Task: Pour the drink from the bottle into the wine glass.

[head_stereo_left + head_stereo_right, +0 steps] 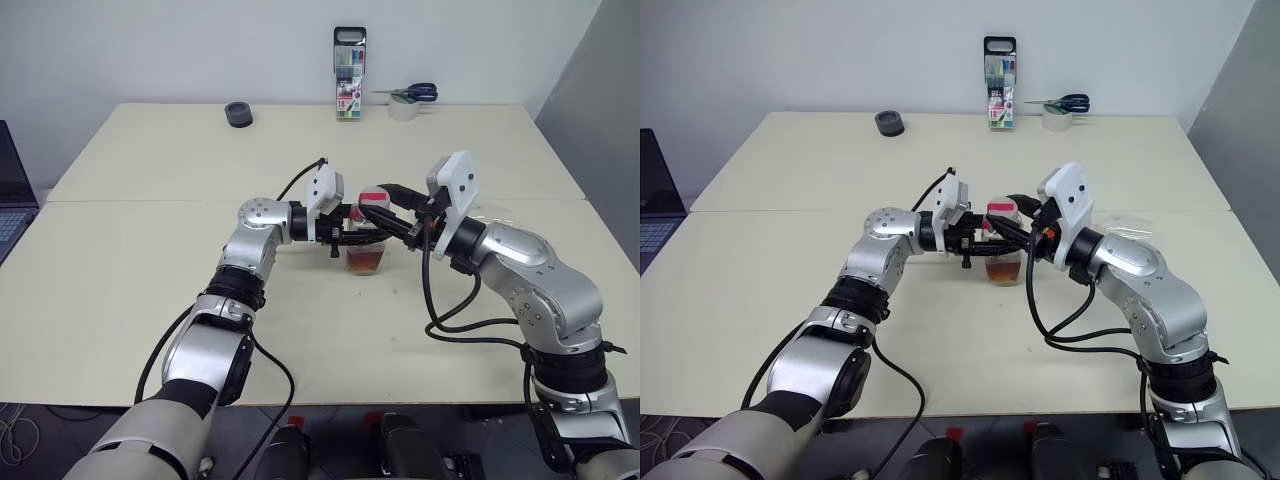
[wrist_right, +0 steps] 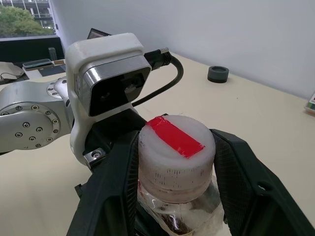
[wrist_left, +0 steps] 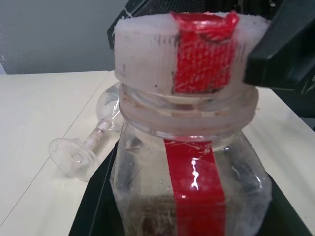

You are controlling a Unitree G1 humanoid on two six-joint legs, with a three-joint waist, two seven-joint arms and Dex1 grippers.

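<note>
The bottle point(image 1: 366, 248), small, clear and squarish with a red label strip, stands upright at the middle of the table point(image 1: 150, 300). A little reddish-brown drink point(image 1: 366, 262) lies at its bottom. My left gripper point(image 1: 358, 236) comes in level from the left and is shut on the bottle's body point(image 3: 192, 187). My right gripper point(image 2: 174, 147) reaches from the right, and its two black fingers point(image 2: 115, 172) press on either side of the red-and-white cap point(image 2: 174, 152). The wine glass point(image 3: 81, 155) lies on its side on the table beyond the bottle, behind my right arm point(image 1: 1130, 225).
At the table's far edge stand a marker-pen case point(image 1: 349, 75), a tape roll with blue scissors point(image 1: 408, 100) and a small black round object point(image 1: 238, 114). A laptop point(image 1: 10, 205) shows at the left border. A seam crosses the table behind the bottle.
</note>
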